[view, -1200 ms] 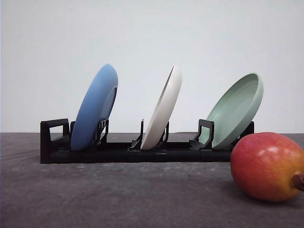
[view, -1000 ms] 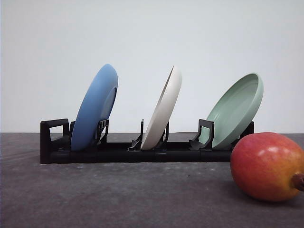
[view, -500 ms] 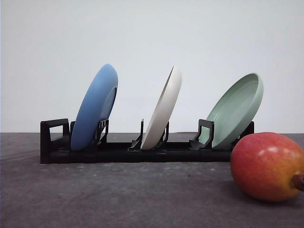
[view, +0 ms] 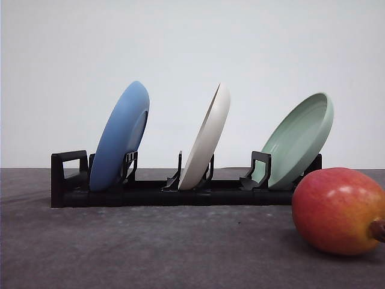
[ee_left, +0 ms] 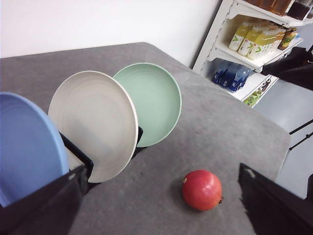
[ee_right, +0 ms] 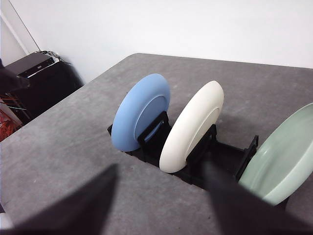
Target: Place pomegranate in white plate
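Fingers [ee_left: 161,205] apart; pomegranate [ee_left: 202,190] untouched

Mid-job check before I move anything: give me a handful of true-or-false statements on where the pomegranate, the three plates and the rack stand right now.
1. The pomegranate lies on the grey table, not on any plate. True.
2. The white plate lies flat on the table. False: it stands on edge in the black rack.
3. The white plate sits between the blue plate and the green plate. True.
4. The pomegranate rests beside the blue plate. False: it lies near the green plate's end of the rack.
5. A gripper is closed on the pomegranate. False: nothing touches the fruit.
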### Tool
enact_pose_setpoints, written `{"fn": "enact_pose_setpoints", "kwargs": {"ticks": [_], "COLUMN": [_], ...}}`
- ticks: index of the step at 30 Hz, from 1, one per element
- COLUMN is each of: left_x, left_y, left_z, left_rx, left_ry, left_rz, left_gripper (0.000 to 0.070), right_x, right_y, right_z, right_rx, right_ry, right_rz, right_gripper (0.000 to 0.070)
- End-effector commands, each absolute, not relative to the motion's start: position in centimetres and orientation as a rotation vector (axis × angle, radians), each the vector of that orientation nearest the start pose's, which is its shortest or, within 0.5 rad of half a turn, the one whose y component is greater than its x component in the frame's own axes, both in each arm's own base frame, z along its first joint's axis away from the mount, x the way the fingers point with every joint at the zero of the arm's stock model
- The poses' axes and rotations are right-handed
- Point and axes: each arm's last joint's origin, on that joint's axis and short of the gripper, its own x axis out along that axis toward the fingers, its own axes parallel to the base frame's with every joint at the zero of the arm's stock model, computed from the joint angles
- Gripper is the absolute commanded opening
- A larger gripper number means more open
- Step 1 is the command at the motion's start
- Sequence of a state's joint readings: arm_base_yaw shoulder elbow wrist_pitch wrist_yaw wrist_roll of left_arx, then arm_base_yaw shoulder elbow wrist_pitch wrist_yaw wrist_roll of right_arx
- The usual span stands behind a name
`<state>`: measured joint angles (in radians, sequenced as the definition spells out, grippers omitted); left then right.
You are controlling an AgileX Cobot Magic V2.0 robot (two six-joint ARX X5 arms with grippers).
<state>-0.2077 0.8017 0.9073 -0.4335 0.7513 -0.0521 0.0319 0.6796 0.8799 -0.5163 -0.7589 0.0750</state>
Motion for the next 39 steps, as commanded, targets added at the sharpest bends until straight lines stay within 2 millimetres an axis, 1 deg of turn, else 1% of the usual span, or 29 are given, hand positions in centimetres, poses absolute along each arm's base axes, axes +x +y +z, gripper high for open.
{"fn": "enact_pose_setpoints", "kwargs": {"ticks": [1,2,3,9,15,19,26,29,32,35,39], "left_x": [15.3,15.4,15.5,16.6,18.8,20.6,24.3,26.0,27.7,29.0,30.2], "left_y": [-5.3,-5.4,-5.5,-6.4,-9.1,-11.9,-18.2,-20.8,-23.1,-25.0,-26.5], "left_z": [35.5,35.4,35.3,34.6,33.1,32.6,32.5,32.6,32.5,31.9,30.6], "left_rx": [-0.126,-0.127,-0.129,-0.138,-0.118,-0.078,0.069,0.120,0.142,0.151,0.154], "left_ry": [0.338,0.344,0.350,0.406,0.533,0.618,0.744,0.764,0.757,0.758,0.757], "left_rz": [-0.950,-0.953,-0.956,-0.976,-0.929,-0.929,-0.811,-0.783,-0.771,-0.780,-0.789], "left_gripper": [0.0643,0.0643,0.0643,0.0637,0.0636,0.0634,0.0631,0.0630,0.0631,0.0630,0.0630], "right_x": [12.6,12.6,12.6,12.6,12.6,12.6,12.6,12.6,12.6,12.6,12.6], "right_y": [2.4,2.4,2.4,2.4,2.5,2.5,2.5,2.5,2.5,2.5,2.5], "right_z": [35.5,35.5,35.4,35.3,35.3,35.3,35.3,35.3,35.3,35.3,35.3], "right_rx": [0.173,0.174,0.175,0.185,0.190,0.211,0.232,0.239,0.239,0.239,0.239], "right_ry": [0.313,0.316,0.320,0.336,0.338,0.347,0.356,0.359,0.358,0.358,0.359], "right_rz": [0.777,0.777,0.777,0.775,0.779,0.776,0.772,0.771,0.771,0.771,0.771], "right_gripper": [0.0574,0.0599,0.0604,0.0606,0.0606,0.0606,0.0606,0.0606,0.0606,0.0606,0.0606]}}
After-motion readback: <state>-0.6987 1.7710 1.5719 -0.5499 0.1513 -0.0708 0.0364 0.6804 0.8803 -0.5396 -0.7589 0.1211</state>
